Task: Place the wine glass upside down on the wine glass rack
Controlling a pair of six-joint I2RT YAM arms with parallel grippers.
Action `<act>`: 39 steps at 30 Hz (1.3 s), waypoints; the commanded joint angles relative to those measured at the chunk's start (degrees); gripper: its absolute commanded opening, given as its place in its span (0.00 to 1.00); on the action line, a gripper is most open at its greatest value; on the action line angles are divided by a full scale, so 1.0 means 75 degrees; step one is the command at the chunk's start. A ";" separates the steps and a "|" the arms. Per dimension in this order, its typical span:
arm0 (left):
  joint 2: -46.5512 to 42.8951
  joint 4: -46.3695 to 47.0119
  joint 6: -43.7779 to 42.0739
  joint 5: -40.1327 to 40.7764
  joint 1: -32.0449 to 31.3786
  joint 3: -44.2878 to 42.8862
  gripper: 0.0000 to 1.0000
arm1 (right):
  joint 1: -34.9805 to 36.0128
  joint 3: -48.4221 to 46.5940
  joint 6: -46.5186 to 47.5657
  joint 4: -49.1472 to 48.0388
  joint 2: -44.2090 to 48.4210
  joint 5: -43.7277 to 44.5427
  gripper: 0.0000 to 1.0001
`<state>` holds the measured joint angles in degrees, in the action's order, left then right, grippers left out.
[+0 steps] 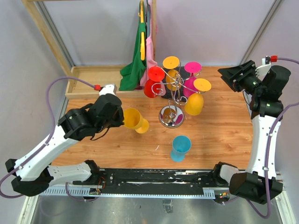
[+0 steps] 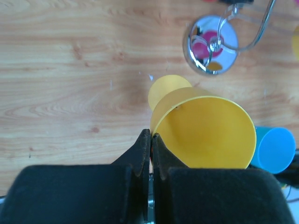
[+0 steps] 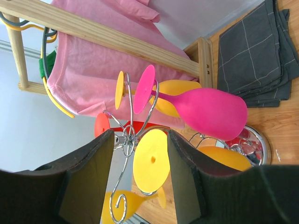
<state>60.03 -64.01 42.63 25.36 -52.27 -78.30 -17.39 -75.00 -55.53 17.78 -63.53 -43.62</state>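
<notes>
Grip: left fingers (image 2: 138,157) clenched on the rim wall of the yellow wine glass (image 2: 205,133), bowl just ahead of them, foot beyond toward the wine glass rack (image 2: 211,44). Likely light, stiff, slick plastic; thin-rim pinch may pivot. Idle: right fingers (image 3: 88,172) spread, empty.

text: none legible | labels: none | base rail (image 1: 154,179): possibly markings, too small
</notes>
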 commanded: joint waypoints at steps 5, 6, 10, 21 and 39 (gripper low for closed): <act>-0.0015 0.0088 0.0161 0.2518 -0.0062 -0.1596 0.00 | 0.0066 -0.0048 0.0034 -0.0332 0.0290 -0.0222 0.51; 0.0023 0.0236 0.0014 0.2685 -0.0062 -0.1788 0.00 | 0.0084 -0.0057 0.0046 -0.0393 0.0312 -0.0249 0.51; 0.0282 0.0848 -0.0609 0.3391 -0.0062 -0.2791 0.00 | 0.0126 -0.0056 0.0095 -0.0519 0.0427 -0.0256 0.51; 0.0326 0.4918 -0.3457 0.2255 -0.0062 -0.3519 0.00 | 0.0264 0.0118 -0.0020 -0.1219 0.0646 -0.0508 0.51; 0.1053 0.7095 -0.2802 -0.1792 -0.0044 -0.3557 0.00 | 0.0605 0.0432 -0.1361 -0.4206 0.0271 -0.1557 0.52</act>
<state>65.34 -14.85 19.66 20.58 -52.31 -102.54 -14.06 -71.35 -61.87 -3.73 -61.14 -51.81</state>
